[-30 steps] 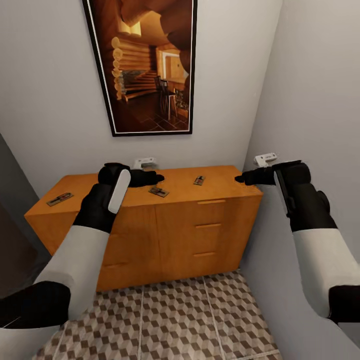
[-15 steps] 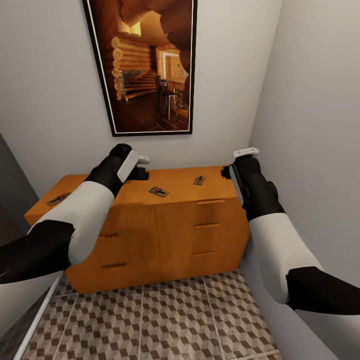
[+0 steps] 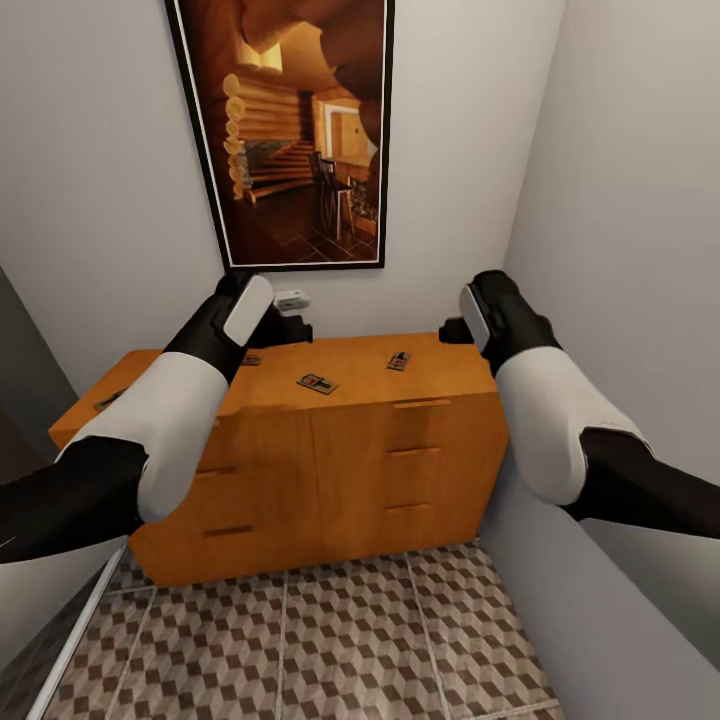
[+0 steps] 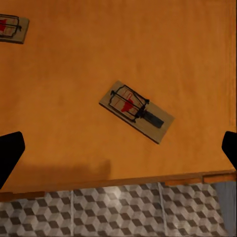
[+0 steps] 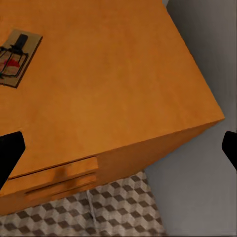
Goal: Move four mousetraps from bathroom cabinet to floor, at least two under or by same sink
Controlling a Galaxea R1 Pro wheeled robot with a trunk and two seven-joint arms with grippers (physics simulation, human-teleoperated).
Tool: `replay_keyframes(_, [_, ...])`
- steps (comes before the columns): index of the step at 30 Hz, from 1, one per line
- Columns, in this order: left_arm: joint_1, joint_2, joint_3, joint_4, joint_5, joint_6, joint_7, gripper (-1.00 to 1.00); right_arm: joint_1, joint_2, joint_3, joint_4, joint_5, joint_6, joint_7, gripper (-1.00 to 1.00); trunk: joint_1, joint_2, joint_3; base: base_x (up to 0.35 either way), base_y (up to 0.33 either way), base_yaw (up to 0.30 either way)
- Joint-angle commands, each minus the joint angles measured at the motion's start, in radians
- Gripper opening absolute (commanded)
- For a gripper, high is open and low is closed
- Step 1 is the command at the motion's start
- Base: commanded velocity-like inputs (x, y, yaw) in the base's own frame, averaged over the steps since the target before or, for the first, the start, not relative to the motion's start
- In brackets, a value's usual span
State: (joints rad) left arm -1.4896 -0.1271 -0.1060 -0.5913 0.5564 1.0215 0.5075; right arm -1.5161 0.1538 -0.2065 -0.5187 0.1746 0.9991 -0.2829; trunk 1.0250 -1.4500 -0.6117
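Since a second ago, both arms raised and drawn in over the cabinet; left gripper now above the back of the top near the wall, right gripper above the right rear corner. Mousetraps flat on the orange-brown top: one near the middle toward the front edge, one to its right and further back, one just beside the left forearm, and a dark sliver at the far left edge, partly hidden by the left arm. In the left wrist view, one trap lying askew between the widely spread fingertips, another at the frame's corner. In the right wrist view, fingertips likewise far apart, nothing between them, a trap off to one side. Cube-patterned bathroom floor below the drawer fronts. Framed log-cabin picture on the wall above.
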Motion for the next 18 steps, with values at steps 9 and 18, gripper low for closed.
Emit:
replay_keyframes(9, [0.008,0.006,-0.003,-0.003,0.042,-0.003,-0.001,1.00,-0.020,0.006,-0.019,0.086,-0.106,0.009,0.011,1.00,0.000,0.000,0.000,0.153,0.000,0.000])
replay_keyframes(18, [0.025,0.005,-0.003,0.025,0.043,-0.003,-0.001,1.00,-0.019,0.015,-0.021,0.114,-0.122,0.010,0.027,1.00,0.000,0.000,0.000,0.317,0.000,0.000])
